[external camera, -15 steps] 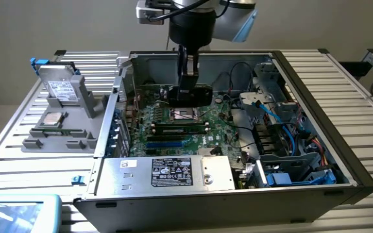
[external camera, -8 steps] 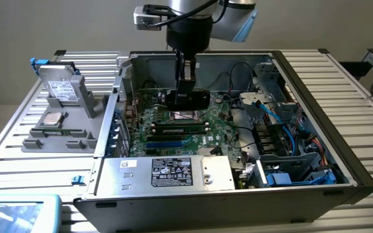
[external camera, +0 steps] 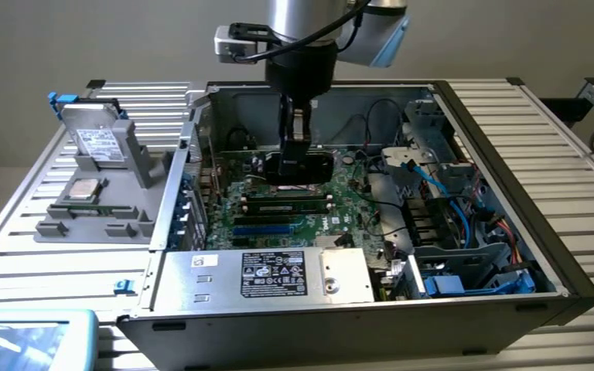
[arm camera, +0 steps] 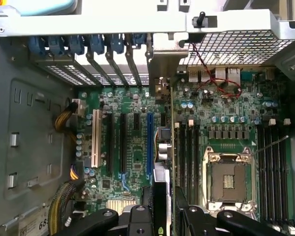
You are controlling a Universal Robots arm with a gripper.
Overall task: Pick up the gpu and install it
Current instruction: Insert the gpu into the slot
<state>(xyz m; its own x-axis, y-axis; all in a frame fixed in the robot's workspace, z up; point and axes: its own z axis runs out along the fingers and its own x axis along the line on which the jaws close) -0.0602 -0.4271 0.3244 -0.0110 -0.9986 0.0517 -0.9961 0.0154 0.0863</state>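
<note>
Finding 1: The end effector point(arm camera: 162, 219) is closed on the gpu point(arm camera: 172, 142), clamping the card edge-on near the middle of its length. The grip sits near the middle, so either end could sag or twist under any downward push.

Finding 2: In the exterior view the gpu point(external camera: 299, 165) hangs inside the open case point(external camera: 503, 139), above the motherboard point(arm camera: 137, 157). Whether it touches the board cannot be told.

Finding 3: The card's edge appears to lie to one side of the blue slot point(arm camera: 149, 142), close to the black memory slots point(arm camera: 184, 157). If that offset is real, pressing down would drive the contacts onto board components rather than into the slot.

Finding 4: The silver end bracket point(arm camera: 163, 64) is at the rear frame, beside the row of blue latches point(arm camera: 96, 44). It could catch on the frame lip and jam the card at a tilt.

Finding 5: A red wire point(arm camera: 214, 78) loops just beyond the bracket and may snag
</note>
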